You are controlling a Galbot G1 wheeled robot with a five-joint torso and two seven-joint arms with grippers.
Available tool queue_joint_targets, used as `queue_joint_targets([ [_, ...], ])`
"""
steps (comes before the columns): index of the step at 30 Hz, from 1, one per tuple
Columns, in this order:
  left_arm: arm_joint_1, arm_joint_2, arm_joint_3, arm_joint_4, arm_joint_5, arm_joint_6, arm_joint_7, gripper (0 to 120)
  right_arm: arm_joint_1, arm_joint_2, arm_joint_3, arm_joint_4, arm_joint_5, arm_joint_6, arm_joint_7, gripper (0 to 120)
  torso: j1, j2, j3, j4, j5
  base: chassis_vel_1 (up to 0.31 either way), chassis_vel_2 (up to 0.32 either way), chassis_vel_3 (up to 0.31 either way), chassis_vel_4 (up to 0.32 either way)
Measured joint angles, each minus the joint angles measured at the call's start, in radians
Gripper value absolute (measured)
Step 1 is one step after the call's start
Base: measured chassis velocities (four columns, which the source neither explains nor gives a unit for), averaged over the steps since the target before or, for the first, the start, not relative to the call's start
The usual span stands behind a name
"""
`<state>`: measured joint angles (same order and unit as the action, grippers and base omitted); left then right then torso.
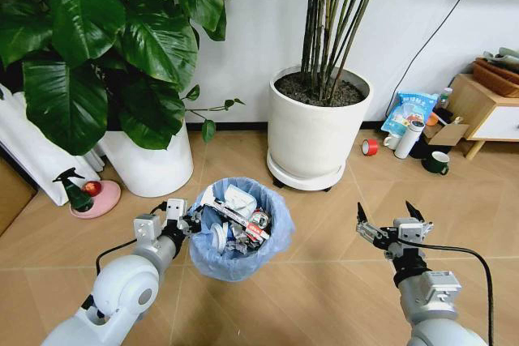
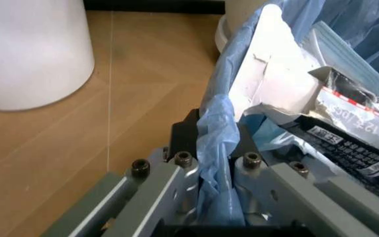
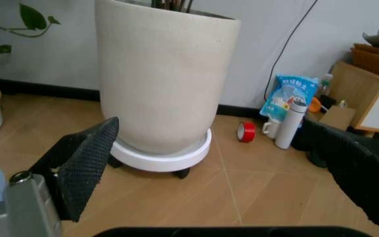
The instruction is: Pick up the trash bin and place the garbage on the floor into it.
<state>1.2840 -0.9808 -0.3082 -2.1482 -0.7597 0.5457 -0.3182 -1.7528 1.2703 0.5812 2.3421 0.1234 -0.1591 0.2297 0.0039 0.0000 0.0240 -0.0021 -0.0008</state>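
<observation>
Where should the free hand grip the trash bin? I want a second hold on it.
On the bag-covered rim of the trash bin, on its right side, coming from above. The left hand already pinches the left rim, garbage fills the middle, and the open right hand hovers to the right.

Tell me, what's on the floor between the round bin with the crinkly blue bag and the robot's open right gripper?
Nothing: in the head view, only bare wooden floor lies between the trash bin and the right gripper.
</observation>
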Motion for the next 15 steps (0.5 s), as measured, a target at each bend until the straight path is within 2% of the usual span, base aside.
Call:
queue_joint_targets([
  [15,0.036,-0.011,-0.006,-0.015,0.024,-0.009,0.001,1,-0.012,-0.002,-0.007,0.0,-0.007,0.014,0.001,100,0.0,0.0,0.0,-0.0001,-0.0003,0.183,-0.102,-0.192,0.102],
])
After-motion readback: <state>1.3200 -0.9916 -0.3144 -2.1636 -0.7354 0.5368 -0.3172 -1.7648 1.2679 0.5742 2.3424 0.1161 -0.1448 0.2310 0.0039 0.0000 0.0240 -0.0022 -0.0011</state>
